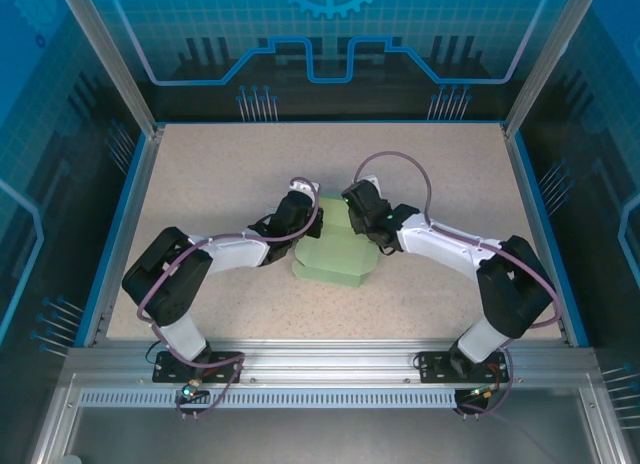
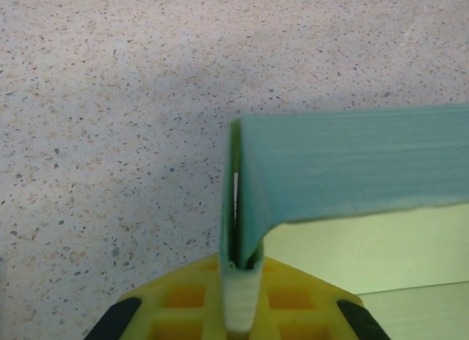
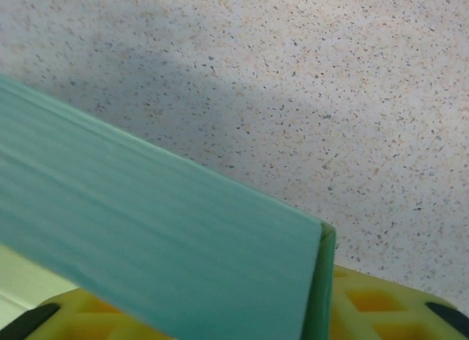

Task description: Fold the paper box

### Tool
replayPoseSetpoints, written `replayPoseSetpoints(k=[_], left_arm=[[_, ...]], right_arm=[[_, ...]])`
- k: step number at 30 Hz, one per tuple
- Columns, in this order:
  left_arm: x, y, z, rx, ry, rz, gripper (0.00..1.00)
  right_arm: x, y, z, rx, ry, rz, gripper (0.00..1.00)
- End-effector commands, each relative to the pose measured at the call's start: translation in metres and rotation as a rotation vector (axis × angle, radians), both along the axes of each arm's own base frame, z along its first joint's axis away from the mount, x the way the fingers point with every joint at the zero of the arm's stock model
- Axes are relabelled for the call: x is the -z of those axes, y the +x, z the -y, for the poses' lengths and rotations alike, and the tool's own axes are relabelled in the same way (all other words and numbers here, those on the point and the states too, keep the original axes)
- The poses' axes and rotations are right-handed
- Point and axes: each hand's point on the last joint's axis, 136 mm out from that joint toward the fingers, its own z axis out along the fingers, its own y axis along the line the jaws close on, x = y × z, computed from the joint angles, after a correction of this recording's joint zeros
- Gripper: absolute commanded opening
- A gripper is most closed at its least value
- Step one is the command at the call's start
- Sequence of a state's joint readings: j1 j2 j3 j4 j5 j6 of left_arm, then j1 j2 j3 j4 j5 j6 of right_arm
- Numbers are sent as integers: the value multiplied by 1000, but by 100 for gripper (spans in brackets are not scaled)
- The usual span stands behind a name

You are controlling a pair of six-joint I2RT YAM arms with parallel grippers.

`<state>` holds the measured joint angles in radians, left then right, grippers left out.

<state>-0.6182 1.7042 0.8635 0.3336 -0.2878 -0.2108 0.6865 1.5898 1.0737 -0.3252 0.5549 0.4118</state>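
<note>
We see the left gripper (image 2: 240,272) pinching the paper box (image 1: 335,256) at its far wall. Right gripper (image 1: 347,203), opening. A slip springs it flat.

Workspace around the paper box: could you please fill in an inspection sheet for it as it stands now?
Surface: speckled beige table, flat, with a blue border.
Job's things: pale green paper box at mid-table between the arms, partly folded, one panel raised.
Clutter: nothing seen.
Grippers: left gripper shut on a folded edge of the card; right gripper at the card's far right side, opening.
Cables: purple cables loop along both arms, none lying on the card.
Surroundings: blue-lit enclosure walls on three sides, aluminium frame rail at the near edge carrying the arm bases.
</note>
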Motion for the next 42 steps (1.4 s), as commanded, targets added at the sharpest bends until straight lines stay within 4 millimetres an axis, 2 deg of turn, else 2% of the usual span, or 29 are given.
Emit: replayPoseSetpoints(k=[1,6,9,14,17,22,30,36,41,42], left_arm=[[-14,3,5,7,-7,16,9],[-12,2,1,0,24,-2,9],[-10,0,-4,-4,63,-26,8],[-6,-10,-19,16,96,-147,8],[1,-21,-26,65,103,-286,9],[4,-37,-31,145,156,-459,9],[14,-49,-20,281,240,-666,10],[22,-45,-19,321,326,-759,12],[35,-36,-14,333,391,-803,15],[37,-33,-13,336,393,-807,16]], right_arm=[[-12,-10,-5,-31,71,-11,52],[-37,-25,-16,-113,171,-7,57],[-58,-34,-15,-150,206,16,58],[-89,-41,5,-167,236,46,60],[-93,-38,23,-159,252,41,61],[-80,-29,47,-126,294,-4,61],[-53,-36,58,-122,287,-53,60],[-38,-41,68,-101,295,-71,61],[-37,-40,70,-103,302,-73,60],[-26,-45,71,-101,296,-97,60]])
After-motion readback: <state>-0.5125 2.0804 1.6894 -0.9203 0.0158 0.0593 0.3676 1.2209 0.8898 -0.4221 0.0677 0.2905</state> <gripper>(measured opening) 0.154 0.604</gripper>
